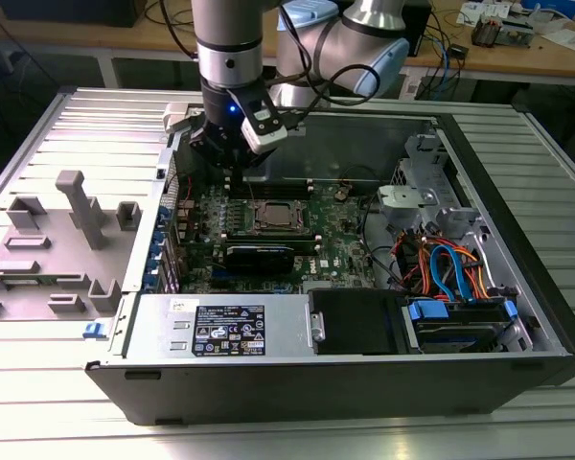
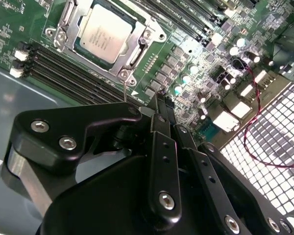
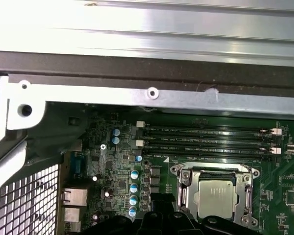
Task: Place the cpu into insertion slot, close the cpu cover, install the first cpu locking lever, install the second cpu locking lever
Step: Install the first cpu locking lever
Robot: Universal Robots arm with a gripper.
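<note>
Cpu: the cpu (image 2: 104, 34) is seated flat in the insertion slot (image 2: 81, 50), silver top up; it lies near the gripper (image 2: 161, 100), a little ahead of the fingertips (image 2: 162, 117) and lower, not touched by them
Cpu cover: the cpu cover (image 2: 137, 49) is laid down flat around the chip, whose top is seen through the window
Lever: a thin wire lever (image 2: 125, 90) is seen rising from the socket corner nearest the gripper, just beside the finger linkage; contact cannot be told
Motherboard: the green motherboard (image 2: 10, 14) carries the socket; long memory slots (image 2: 63, 63) run along both sides of it; a black card (image 1: 259, 256) sits beyond the cpu from the gripper
Case: the open computer case (image 1: 517, 316) holds the board, a power supply (image 1: 225, 326) and blue and orange cables (image 1: 446, 268), all well apart from the gripper
Surface and room: the case is laid on a slatted metal table (image 1: 546, 163); grey fixtures (image 1: 77, 206) stand outside the case; a wooden bench (image 1: 517, 53) is seen behind
Arm: the arm (image 1: 230, 38) is held upright, wrist pointed down into the case
Gripper: fingertips are drawn together with no gap seen; nothing is seen between them
</note>
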